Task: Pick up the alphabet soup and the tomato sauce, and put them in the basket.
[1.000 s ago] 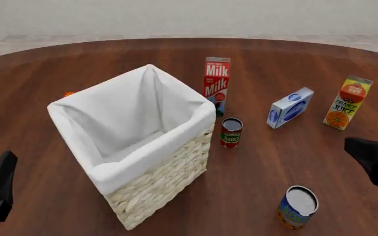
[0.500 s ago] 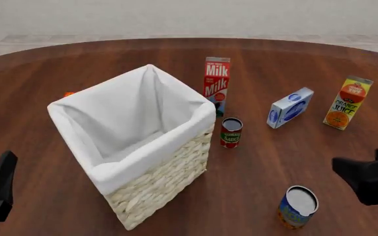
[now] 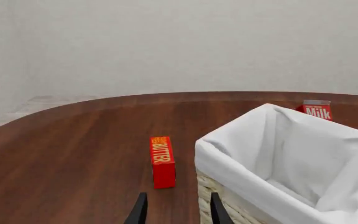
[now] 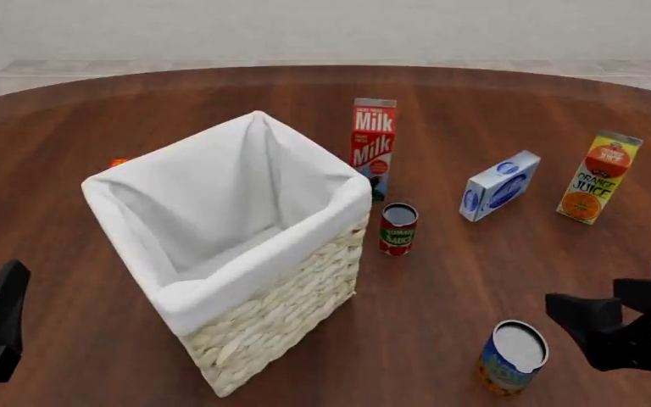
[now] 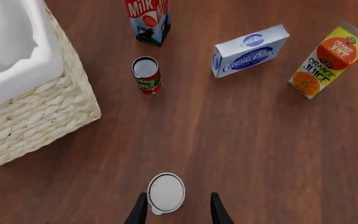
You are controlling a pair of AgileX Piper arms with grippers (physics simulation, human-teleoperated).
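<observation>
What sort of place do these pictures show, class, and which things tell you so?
Probably a simulated dining or kitchen table: a round wooden table holding groceries, such as a milk carton and an orange juice carton, beside a lined wicker basket.

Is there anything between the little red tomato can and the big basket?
No, only bare wooden table lies between the tomato sauce and the basket. The front view shows this.
</observation>
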